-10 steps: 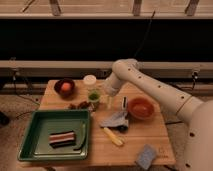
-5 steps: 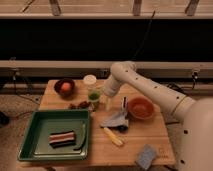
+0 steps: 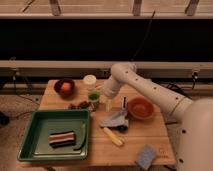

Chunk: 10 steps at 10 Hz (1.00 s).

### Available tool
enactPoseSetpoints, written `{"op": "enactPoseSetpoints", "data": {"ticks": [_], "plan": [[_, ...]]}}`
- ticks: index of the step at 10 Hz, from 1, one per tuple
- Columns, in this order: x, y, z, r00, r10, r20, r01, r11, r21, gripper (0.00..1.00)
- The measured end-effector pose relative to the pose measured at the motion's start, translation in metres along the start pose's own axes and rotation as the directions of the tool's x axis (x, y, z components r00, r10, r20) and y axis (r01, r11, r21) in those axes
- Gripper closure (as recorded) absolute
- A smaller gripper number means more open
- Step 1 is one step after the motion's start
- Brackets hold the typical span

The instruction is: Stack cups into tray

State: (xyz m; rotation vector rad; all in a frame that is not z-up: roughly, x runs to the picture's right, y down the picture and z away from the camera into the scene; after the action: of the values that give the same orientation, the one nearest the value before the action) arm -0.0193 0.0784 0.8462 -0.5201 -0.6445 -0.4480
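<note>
The pale green translucent cup [image 3: 94,96] stands upright on the wooden table, just behind the tray's far right corner. My gripper [image 3: 106,100] hangs down from the white arm right beside this cup, on its right. A small white item with a black stripe stands left of the orange bowl, right of the gripper. The large dark green tray [image 3: 31,136] lies at the front left and holds a striped flat item [image 3: 61,138].
An orange bowl [image 3: 140,108] sits at the right. A dark red bowl [image 3: 64,87] with an orange fruit and a white round container [image 3: 90,80] are at the back. A grey packet [image 3: 116,120], a yellow item [image 3: 113,136] and a grey-blue sponge [image 3: 146,156] lie in front.
The arm has shifted a little to the left and down, bringing the gripper closer to the pale green cup. The objects on the table have not moved.
</note>
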Motion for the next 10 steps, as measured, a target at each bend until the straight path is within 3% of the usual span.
{"op": "enactPoseSetpoints", "data": {"ticks": [5,10], "plan": [[0.009,-0.004,0.026,1.0,-0.005,-0.005,0.005,1.0,-0.019,0.21],[0.014,-0.016,0.027,1.0,-0.015,-0.026,0.015,1.0,0.001,0.69]]}}
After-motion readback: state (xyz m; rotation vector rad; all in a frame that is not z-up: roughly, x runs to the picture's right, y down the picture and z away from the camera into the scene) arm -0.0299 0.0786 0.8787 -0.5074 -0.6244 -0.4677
